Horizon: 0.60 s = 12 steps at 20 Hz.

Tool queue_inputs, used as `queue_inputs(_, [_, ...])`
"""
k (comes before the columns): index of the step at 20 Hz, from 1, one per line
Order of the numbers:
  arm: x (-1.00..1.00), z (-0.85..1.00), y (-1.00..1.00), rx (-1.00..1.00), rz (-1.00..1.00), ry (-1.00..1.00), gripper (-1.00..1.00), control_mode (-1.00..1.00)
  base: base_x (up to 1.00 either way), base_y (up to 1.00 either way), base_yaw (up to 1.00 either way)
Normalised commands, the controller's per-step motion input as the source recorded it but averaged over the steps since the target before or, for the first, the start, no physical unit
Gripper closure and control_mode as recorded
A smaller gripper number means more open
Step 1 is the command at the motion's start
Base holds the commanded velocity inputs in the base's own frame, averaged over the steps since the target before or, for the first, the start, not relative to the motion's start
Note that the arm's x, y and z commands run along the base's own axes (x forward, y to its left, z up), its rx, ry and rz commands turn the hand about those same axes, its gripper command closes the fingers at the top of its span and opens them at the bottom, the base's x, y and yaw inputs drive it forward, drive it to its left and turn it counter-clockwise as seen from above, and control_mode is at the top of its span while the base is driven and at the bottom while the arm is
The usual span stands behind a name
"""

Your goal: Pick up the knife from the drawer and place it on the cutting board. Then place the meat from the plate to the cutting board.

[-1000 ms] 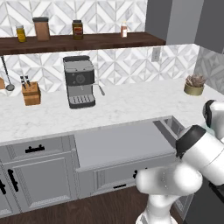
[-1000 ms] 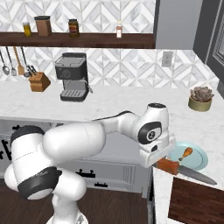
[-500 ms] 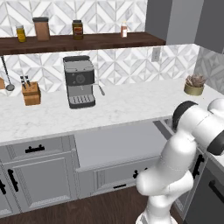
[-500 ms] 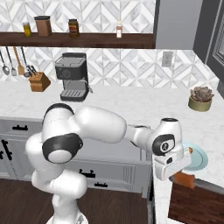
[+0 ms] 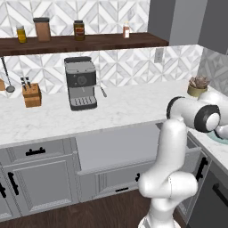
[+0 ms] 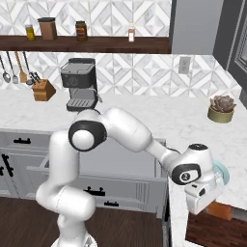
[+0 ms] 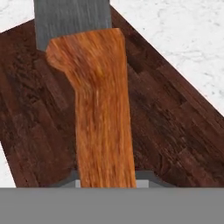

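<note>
While the arm reaches low over the right end of the counter (image 6: 193, 126), the pincer (image 6: 212, 206) pinches the knife (image 7: 98, 105) by its orange-brown handle, which runs straight out from between the fingertips in the hand view. The grey blade continues beyond the handle to the far edge of that view. Directly under the held knife lies the dark wooden cutting board (image 7: 175, 131); whether the knife touches it cannot be told. In the right base view the handle (image 6: 221, 211) pokes out just beside the white hand, above the far edge of the board (image 6: 212, 234).

The pale blue-green plate (image 6: 223, 171) sits just behind the pincer, mostly hidden by the wrist; the meat cannot be made out. In the left base view a sliver of the plate (image 5: 219, 139) shows beneath the forearm.

The drawer (image 5: 120, 144) stands pulled open, well apart from the pincer, back toward the robot's left, its smooth grey inside visible.

Farther off on the counter: a coffee machine (image 5: 80, 83), a knife block (image 5: 31, 95), and a potted succulent (image 6: 221, 108) beyond the plate.
</note>
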Motion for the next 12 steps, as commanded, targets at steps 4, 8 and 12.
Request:
queue_inputs(4, [-0.06,-0.16,-0.41,0.02,0.04,0.00,-1.00,-1.00,0.00,0.00,0.00])
queue_inputs(8, [-0.21,0.07,-0.05,0.01,0.04,0.00,-1.00,-1.00,0.00,0.00,0.00])
queue_inputs(12, [-0.34,0.05,0.28,-0.01,0.02,0.00,-1.00,-1.00,0.00,0.00,0.00])
